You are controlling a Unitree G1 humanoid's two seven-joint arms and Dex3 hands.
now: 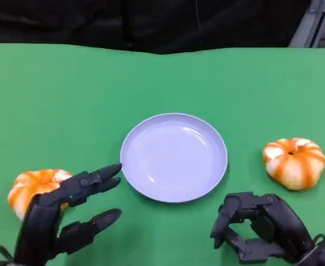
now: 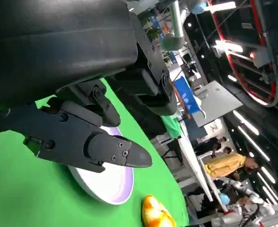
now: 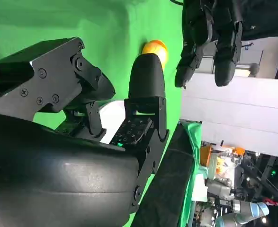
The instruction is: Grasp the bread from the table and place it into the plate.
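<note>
Two orange-and-white pumpkin-shaped breads lie on the green table. The left bread (image 1: 32, 187) is partly hidden behind my left hand (image 1: 62, 213), whose fingers are spread apart just right of it and hold nothing. The right bread (image 1: 294, 162) sits clear of my right hand (image 1: 262, 228), which is nearer the front edge with its fingers curled in on nothing. The lavender plate (image 1: 173, 158) stands empty between the breads. The left wrist view shows the plate (image 2: 105, 187) and the right bread (image 2: 155, 213) past my fingers (image 2: 96, 146). The right wrist view shows the left bread (image 3: 154, 49) beside my left hand (image 3: 210, 38).
The green table (image 1: 68, 94) stretches wide behind the plate up to a dark backdrop at its far edge. In the left wrist view, people (image 2: 226, 163) and lab equipment show far beyond the table.
</note>
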